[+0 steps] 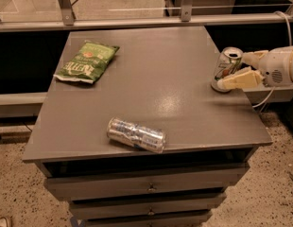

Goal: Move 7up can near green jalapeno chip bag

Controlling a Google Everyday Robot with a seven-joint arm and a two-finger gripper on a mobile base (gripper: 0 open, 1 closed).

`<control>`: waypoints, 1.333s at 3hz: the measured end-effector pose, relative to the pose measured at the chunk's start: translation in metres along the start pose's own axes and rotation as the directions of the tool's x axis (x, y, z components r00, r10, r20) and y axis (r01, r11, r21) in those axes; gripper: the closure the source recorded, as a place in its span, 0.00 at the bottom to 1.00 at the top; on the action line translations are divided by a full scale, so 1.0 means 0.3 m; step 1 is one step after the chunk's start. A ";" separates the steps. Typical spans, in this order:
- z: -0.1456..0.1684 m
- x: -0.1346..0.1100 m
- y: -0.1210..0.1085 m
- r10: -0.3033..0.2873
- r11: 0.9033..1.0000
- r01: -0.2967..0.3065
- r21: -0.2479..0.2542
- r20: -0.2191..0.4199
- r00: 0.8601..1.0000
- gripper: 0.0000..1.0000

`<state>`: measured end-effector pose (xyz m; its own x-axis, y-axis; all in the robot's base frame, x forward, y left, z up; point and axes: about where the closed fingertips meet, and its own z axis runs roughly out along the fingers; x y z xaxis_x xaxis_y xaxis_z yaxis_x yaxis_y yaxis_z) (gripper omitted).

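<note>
The 7up can (227, 60) stands upright near the right edge of the grey table (160, 89). My gripper (233, 71) comes in from the right at can height, open. One cream finger (238, 81) lies in front of the can's lower part, the other (255, 56) is just behind and to the right of it. I cannot tell whether either finger touches the can. The green jalapeno chip bag (87, 62) lies flat at the table's far left, well away from the can.
A slim silver-blue patterned can (136, 135) lies on its side near the table's front edge. Drawers (146, 188) sit under the tabletop. A metal rail (137, 21) runs behind the table. Speckled floor lies to the right.
</note>
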<state>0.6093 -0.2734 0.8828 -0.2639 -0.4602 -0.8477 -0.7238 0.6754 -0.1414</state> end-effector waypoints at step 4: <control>0.050 -0.128 0.051 0.021 0.999 -0.016 -0.051 0.102 0.995 1.00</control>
<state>0.6181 -0.2368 0.9055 -0.2126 -0.3844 -0.8984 -0.7510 0.6525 -0.1014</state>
